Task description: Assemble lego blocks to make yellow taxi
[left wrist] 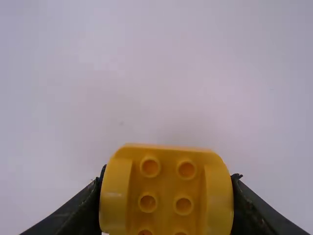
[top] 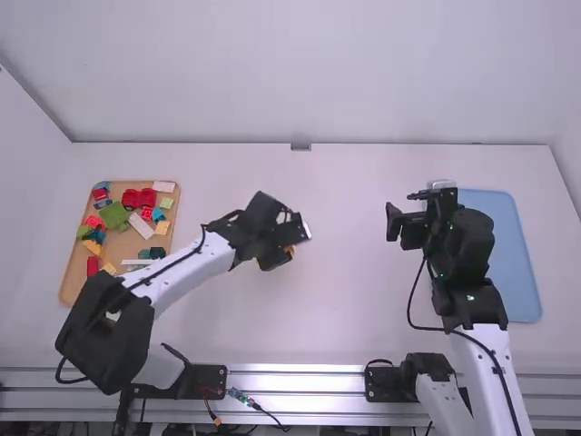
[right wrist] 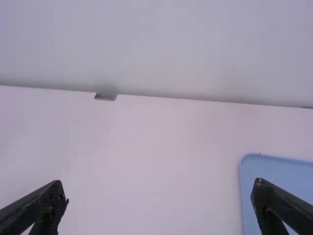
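Yellow block (left wrist: 167,191) is clamped between our left gripper's (left wrist: 168,175) fingers, studs facing the wrist cam, long axis probably crosswise to the squeeze. Looks early: one picked, most assembly left. Loose bricks (top: 113,215) sit left of that grip; our right gripper's (right wrist: 160,188) fingers are apart.

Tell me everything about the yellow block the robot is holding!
The yellow block looks like smooth, shiny plastic. Its sides are raised and rounded, and between them run two rows of round bumps with darker middles. The bumps face the left wrist camera; the last two are partly cut off by the view's edge. The left gripper has its jaws closed on opposite sides of it, around the middle of the white table.
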`<action>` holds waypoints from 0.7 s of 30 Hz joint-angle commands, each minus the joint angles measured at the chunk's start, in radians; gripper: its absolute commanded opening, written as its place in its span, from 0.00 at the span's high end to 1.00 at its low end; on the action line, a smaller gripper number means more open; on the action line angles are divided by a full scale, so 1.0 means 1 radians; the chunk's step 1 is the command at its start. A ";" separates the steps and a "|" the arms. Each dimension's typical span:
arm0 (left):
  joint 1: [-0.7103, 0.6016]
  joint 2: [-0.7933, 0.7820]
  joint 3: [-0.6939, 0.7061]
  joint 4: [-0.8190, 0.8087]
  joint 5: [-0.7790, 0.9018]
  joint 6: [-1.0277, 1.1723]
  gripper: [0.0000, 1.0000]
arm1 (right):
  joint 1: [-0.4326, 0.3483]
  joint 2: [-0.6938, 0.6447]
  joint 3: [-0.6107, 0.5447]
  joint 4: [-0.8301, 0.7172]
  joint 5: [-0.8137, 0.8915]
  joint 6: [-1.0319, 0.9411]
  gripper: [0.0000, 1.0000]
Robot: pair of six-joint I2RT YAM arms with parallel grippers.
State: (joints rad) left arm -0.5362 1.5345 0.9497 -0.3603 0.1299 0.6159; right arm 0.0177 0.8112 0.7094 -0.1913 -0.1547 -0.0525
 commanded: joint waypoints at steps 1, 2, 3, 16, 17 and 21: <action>-0.050 0.057 -0.002 0.010 0.013 0.135 0.98 | 0.002 -0.024 0.032 -0.009 -0.005 0.000 0.01; -0.057 0.068 -0.002 0.016 0.012 0.142 0.98 | 0.002 -0.027 0.032 -0.010 -0.005 0.000 0.01; -0.068 0.097 -0.002 0.038 0.012 0.142 0.98 | 0.003 -0.029 0.032 -0.012 -0.005 0.000 0.01; -0.066 0.274 -0.001 0.138 0.074 0.256 0.98 | 0.002 -0.020 0.032 -0.015 -0.005 0.000 0.01; -0.066 0.278 -0.001 0.146 0.077 0.257 0.98 | 0.002 -0.020 0.032 -0.015 -0.005 0.000 0.01; -0.066 0.298 -0.001 0.176 0.111 0.256 0.98 | 0.002 -0.020 0.032 -0.016 -0.005 0.000 0.01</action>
State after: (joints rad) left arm -0.6094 1.8137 0.9493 -0.1871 0.1997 0.8585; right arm 0.0177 0.7891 0.7094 -0.2050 -0.1547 -0.0551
